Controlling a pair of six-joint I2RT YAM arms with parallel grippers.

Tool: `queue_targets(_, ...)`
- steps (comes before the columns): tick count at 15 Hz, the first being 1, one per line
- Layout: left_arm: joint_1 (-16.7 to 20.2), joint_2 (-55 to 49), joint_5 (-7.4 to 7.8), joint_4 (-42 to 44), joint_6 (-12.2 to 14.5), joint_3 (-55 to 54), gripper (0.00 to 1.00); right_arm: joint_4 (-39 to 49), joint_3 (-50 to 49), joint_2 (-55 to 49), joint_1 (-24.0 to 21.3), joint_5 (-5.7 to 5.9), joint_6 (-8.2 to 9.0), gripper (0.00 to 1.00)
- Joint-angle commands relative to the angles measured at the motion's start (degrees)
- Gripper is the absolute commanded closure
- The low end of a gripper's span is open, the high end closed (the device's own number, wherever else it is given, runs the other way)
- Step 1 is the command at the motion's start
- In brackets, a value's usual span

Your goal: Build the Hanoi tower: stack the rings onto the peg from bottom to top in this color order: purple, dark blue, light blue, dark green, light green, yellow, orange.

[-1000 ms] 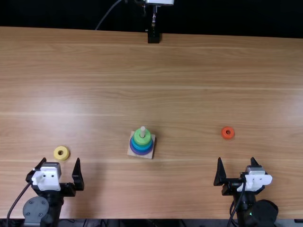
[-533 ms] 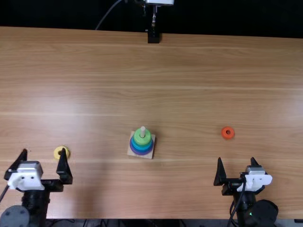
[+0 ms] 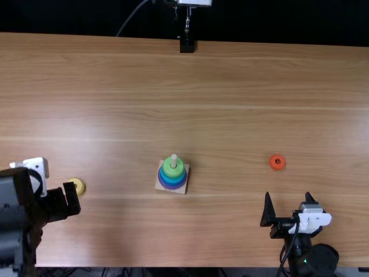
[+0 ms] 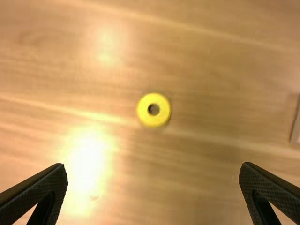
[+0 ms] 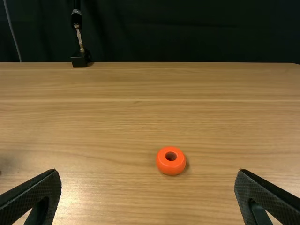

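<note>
In the top view my left gripper (image 3: 70,198) is over the table's left side, partly covering the yellow ring (image 3: 79,187). The left wrist view has that yellow ring (image 4: 161,118) lying flat on the wood, beyond the spread fingers of my open left gripper (image 4: 152,167). On its square base (image 3: 179,190), the peg (image 3: 174,161) bears a light green ring (image 3: 166,168) above blue rings, with purple (image 3: 172,186) lowest. An orange ring (image 3: 272,165) lies at the right. Nearer the front edge, my right gripper (image 3: 287,194) is open. The orange ring (image 5: 170,167) lies beyond my right gripper (image 5: 147,171).
A black stand (image 3: 187,46) is at the table's far edge. The square base's edge (image 4: 296,126) shows at the side of the left wrist view. Bare wood (image 3: 230,127) lies between the peg and the orange ring.
My left arm first moved left, then its gripper tilted downward and forward beside the yellow ring. The right arm, the peg stack and both loose rings stayed put.
</note>
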Motion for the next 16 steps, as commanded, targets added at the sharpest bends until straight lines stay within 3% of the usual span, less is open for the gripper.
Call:
queue_targets(1,1.12,5.81,-0.11,-0.80,0.99,2.32,0.00,-4.30,-3.50,-0.73,-0.53,-0.59,-0.17,0.00)
queue_targets(4,1.29,16.27,-0.42,-0.27,7.01,2.41,0.00,-4.30,-3.41,-0.73,-0.53,-0.59,-0.17,0.00)
queue_targets(8,0.77,25.94,0.32,0.26,7.22,2.06,0.00,-4.30,-3.50,-0.73,-0.53,-0.59,-0.17,0.00)
queue_targets(11,0.33,30.60,0.32,7.33,7.32,1.53,0.00,-4.30,-3.50,-0.73,-0.53,-0.59,-0.17,0.00)
queue_targets(16,-3.54,36.14,0.21,13.44,6.58,1.53,0.00,-4.30,-3.50,-0.73,-0.53,-0.59,-0.17,0.00)
